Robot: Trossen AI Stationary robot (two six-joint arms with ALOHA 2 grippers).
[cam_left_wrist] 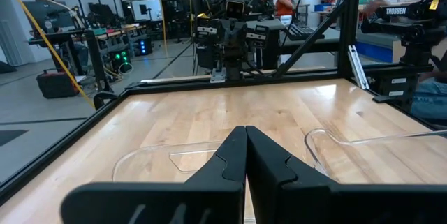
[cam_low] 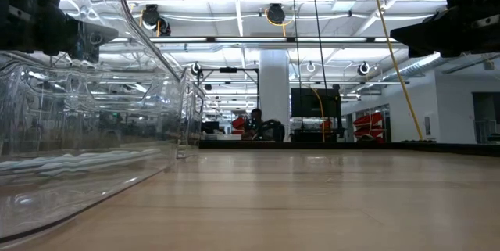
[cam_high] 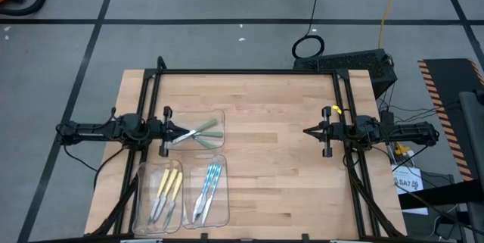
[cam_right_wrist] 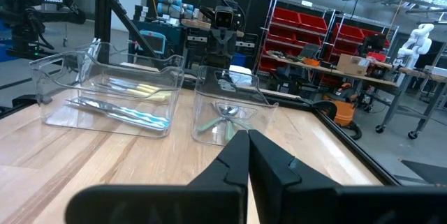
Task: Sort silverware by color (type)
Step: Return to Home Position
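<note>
Three clear trays sit on the table's left half. Pale green-handled utensils (cam_high: 206,130) (cam_right_wrist: 216,123) lie in the far tray. Yellow-handled ones (cam_high: 168,188) (cam_right_wrist: 150,90) fill the near-left tray, and light blue ones (cam_high: 208,190) (cam_right_wrist: 136,116) the near-right tray. My left gripper (cam_high: 184,133) (cam_left_wrist: 246,132) is shut and hangs raised over the green tray's left end, above the utensils' metal ends, holding nothing. My right gripper (cam_high: 306,132) (cam_right_wrist: 248,135) is shut and hovers over bare wood at the right, pointing toward the trays.
Bare wood (cam_high: 272,167) spans the middle and right of the table. Black frame rails (cam_high: 249,72) border the far edge and both sides. A clear tray wall (cam_low: 86,126) fills the low view's left. People show in the room beyond the table (cam_left_wrist: 283,1).
</note>
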